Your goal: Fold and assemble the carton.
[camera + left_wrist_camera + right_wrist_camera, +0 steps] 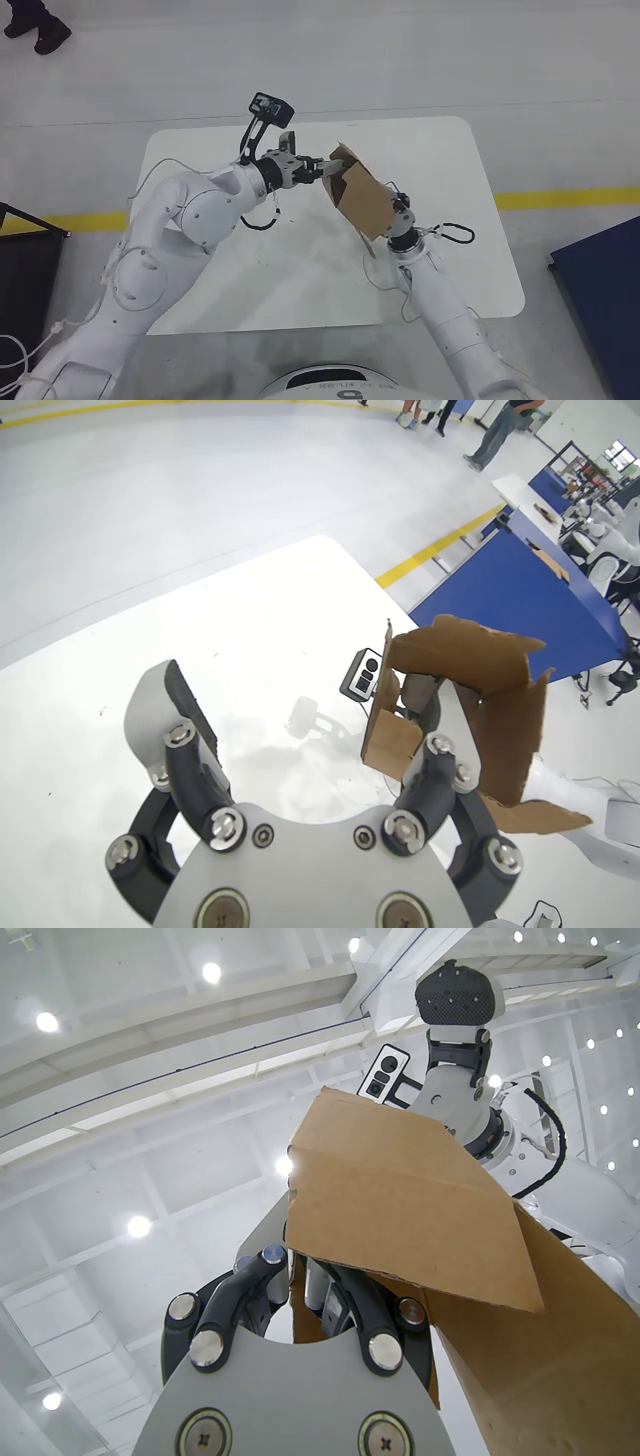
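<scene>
In the top view my left claw (316,170) sits at the far-left end of the carton (362,198). Its arm is bent at the elbow and reaches across the bench (450,160). The jaws stand wide apart and grip nothing. One pad (192,710) hangs over bare bench, and the other finger lies right beside a small loose flap at the carton's open end. Whether it presses that flap I cannot tell. So the carton lies mostly off to one side of this claw, with only its near wall and that flap between the jaws. I judge the next move turns on that: swinging in to push or pinch the flap.

The carton is held up off the bench, half formed, with its flaps ragged and open. Its long axis runs on a slant from the left claw toward the near right.

At that near-right end my right claw (393,224) points upward from below. Its jaws are clamped on a carton wall, one finger outside and one inside. I take it as the anchor; the left claw is free and nearer the open flaps.
</scene>
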